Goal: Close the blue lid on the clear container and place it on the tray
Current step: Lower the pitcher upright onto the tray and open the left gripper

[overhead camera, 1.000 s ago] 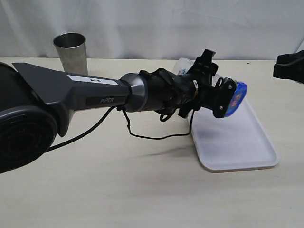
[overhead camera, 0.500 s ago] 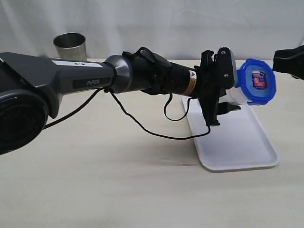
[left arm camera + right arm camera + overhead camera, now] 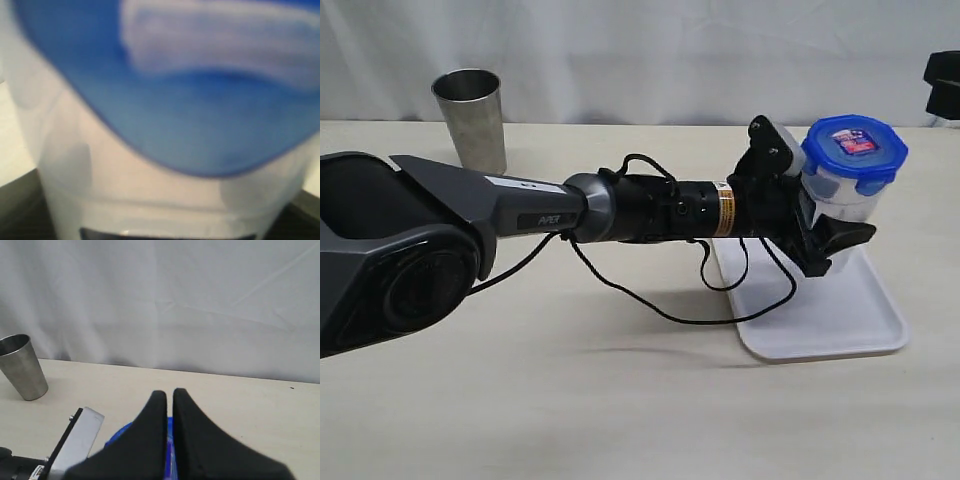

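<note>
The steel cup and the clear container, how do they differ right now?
The steel cup is opaque grey metal; the clear container is translucent plastic.
The steel cup is open at the top; the clear container wears the blue lid.
The steel cup stands free on the table; the clear container is gripped by the left gripper over the tray.
Both are upright.

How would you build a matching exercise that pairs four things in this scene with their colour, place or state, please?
Things:
1. blue lid
2. clear container
3. tray
4. steel cup

States:
A. grey, standing alone at the table's far left
B. white, lying flat on the table
C. held upright by the left gripper
D. seated on top of the container

Pairs: 1-D, 2-C, 3-B, 4-A
</note>
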Motion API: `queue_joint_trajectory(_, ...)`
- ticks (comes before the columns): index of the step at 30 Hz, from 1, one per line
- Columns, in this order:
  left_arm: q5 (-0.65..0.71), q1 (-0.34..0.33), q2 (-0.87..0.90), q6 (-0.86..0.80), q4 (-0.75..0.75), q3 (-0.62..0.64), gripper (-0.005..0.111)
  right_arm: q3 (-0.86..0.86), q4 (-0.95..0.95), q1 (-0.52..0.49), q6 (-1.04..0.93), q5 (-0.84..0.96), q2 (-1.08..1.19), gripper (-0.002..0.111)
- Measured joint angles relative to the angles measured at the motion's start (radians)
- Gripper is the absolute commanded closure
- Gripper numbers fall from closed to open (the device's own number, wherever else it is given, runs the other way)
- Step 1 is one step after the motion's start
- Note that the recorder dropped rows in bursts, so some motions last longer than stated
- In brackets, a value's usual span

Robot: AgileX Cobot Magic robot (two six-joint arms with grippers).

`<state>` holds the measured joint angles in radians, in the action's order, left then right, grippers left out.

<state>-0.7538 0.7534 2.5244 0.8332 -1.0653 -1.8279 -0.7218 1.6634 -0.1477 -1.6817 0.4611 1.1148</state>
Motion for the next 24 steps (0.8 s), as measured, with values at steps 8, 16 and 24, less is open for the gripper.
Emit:
queue_joint_trajectory(8, -0.011, -0.008, 0.089, -0.042, 0.060, -0.002, 0.107, 0.013, 0.000, 0.000, 0.000, 0.000, 0.000, 0.104)
queue_joint_trajectory(16, -0.005, -0.008, 0.085, -0.044, 0.009, -0.004, 0.101, 0.013, 0.000, 0.000, 0.000, 0.000, 0.000, 0.104)
queue_joint_trajectory(24, 0.002, -0.008, 0.085, -0.042, 0.009, -0.004, 0.027, 0.015, 0.000, 0.000, 0.000, 0.000, 0.002, 0.104)
